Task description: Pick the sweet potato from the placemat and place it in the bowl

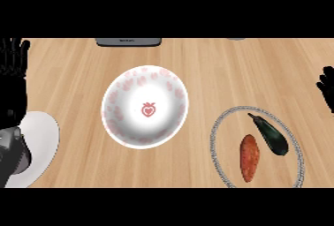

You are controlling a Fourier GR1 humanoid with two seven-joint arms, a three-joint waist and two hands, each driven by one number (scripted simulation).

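Left hand (14, 55) open, right hand (327, 88) empty

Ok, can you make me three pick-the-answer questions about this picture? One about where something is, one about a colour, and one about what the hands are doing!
1. Where is the sweet potato?
A. in the bowl
B. on the round placemat
C. in a hand

2. What colour is the little picture in the middle of the bowl?
A. red
B. blue
C. green

3. What is the right hand doing?
A. holding the sweet potato
B. holding the eggplant
C. open, holding nothing

Answers:
1 B, it lies on the placemat beside the eggplant.
2 A, the mark there is red.
3 C, it is at the right edge, away from the food, like the left hand at the left edge.
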